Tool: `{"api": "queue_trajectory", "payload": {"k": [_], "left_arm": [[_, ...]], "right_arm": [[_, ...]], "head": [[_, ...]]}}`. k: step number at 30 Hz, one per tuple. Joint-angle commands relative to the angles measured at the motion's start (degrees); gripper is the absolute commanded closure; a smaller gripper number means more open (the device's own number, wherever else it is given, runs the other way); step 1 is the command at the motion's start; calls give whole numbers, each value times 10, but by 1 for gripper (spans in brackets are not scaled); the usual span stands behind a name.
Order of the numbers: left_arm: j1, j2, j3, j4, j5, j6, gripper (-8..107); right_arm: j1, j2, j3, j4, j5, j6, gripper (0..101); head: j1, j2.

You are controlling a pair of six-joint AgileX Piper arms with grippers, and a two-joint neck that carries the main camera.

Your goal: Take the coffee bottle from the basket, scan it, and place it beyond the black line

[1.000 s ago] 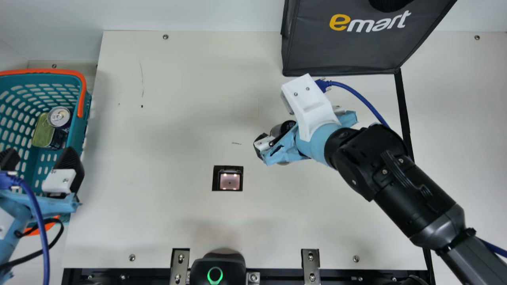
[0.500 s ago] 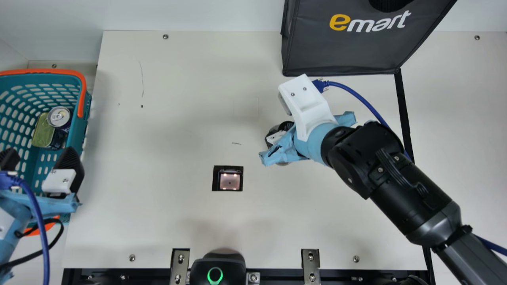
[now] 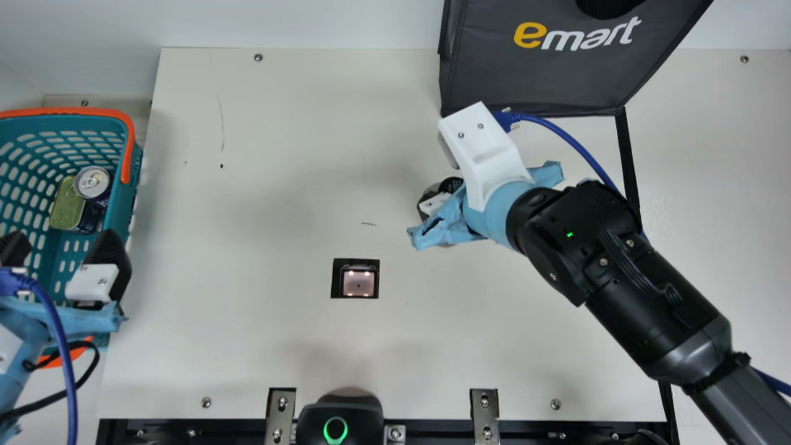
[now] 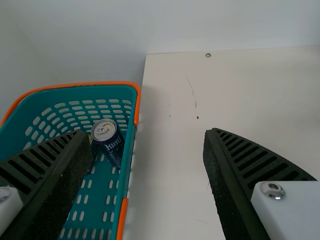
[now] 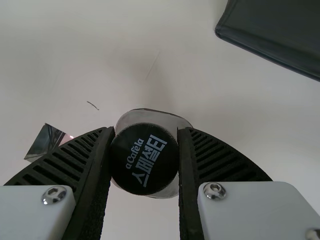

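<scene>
- The right gripper (image 3: 435, 203) is clamped on the coffee bottle (image 5: 144, 160), its ribbed fingers (image 5: 220, 157) pressed against opposite sides of the round black cap.
- The coffee bottle is between the square scanner window (image 3: 358, 282) and the black line (image 3: 629, 161), on the scanner's side of that line. Its cap faces the right wrist camera; whether its base touches the table (image 3: 259, 346) cannot be told.
- The right arm (image 3: 649, 309) slants in from the main view's lower right corner and passes over the black line.
- The left gripper (image 3: 59, 244) is at the teal basket (image 3: 122, 207), its two fingers wide apart with nothing between them.
- In the basket, a dark blue drink can (image 3: 93, 183) with a silver top stands just beside a tin with a yellow-green lid (image 3: 67, 207).
- The basket has an orange handle (image 3: 128, 148) and is at the main view's left edge.
- A dark grey shopping bag (image 3: 525, 80) is at the far side of the table, the black line running from near its lower right corner.
- At the near edge, a black device (image 3: 355, 417) shows a green ring light, between two metal brackets (image 3: 485, 411).
</scene>
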Motion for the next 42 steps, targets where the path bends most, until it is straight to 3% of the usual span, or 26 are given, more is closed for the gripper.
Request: {"api": "queue_trajectory", "payload": {"k": [1,23,38,42], "left_arm": [[0,0,0,0,0,0,9],[0,0,0,0,0,0,9],[0,0,0,0,0,0,9],[0,0,0,0,0,0,9]], "right_arm": [[0,-1,-3,-3,1,-1,101],[1,-12,-9,-7,7,5,101],[-2,-20,2,-3,4,3,101],[-5,-21,2,-3,3,4,101]], "head": [[-10,1],[-10,1],[-10,-199],[-10,-199]]}}
